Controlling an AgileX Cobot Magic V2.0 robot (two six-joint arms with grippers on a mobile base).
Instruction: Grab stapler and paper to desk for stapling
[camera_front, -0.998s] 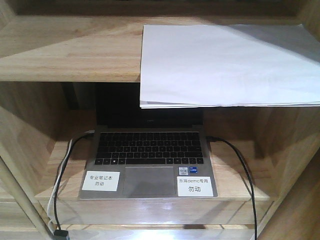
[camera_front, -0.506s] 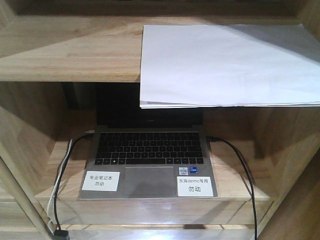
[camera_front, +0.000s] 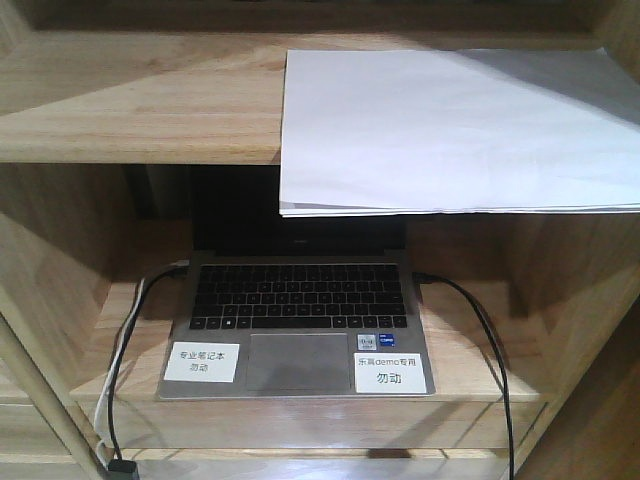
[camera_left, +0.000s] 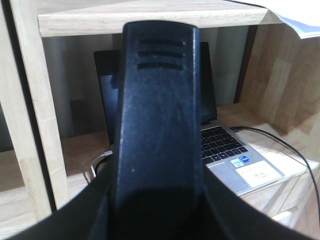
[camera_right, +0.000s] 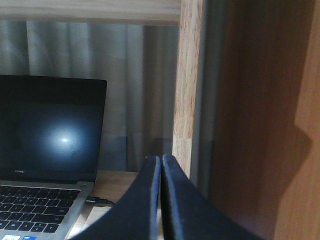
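Note:
The paper (camera_front: 450, 125), a thin white stack, lies on the upper shelf (camera_front: 140, 100) with its front edge overhanging; one corner of the paper (camera_left: 300, 20) shows in the left wrist view. A black stapler (camera_left: 157, 115) with three grooves near its tip stands upright between the jaws of my left gripper (camera_left: 157, 200), which is shut on it and faces the shelving. My right gripper (camera_right: 161, 160) is shut with nothing between its fingers, close to the shelving's right upright post (camera_right: 187, 90). Neither gripper appears in the front view. The desk is out of view.
An open laptop (camera_front: 298, 320) with two white labels sits on the lower shelf (camera_front: 470, 370), its dark screen under the paper's overhang. Cables (camera_front: 480, 330) run from both its sides down over the shelf edge. Wooden side walls (camera_front: 590, 300) close in the compartment.

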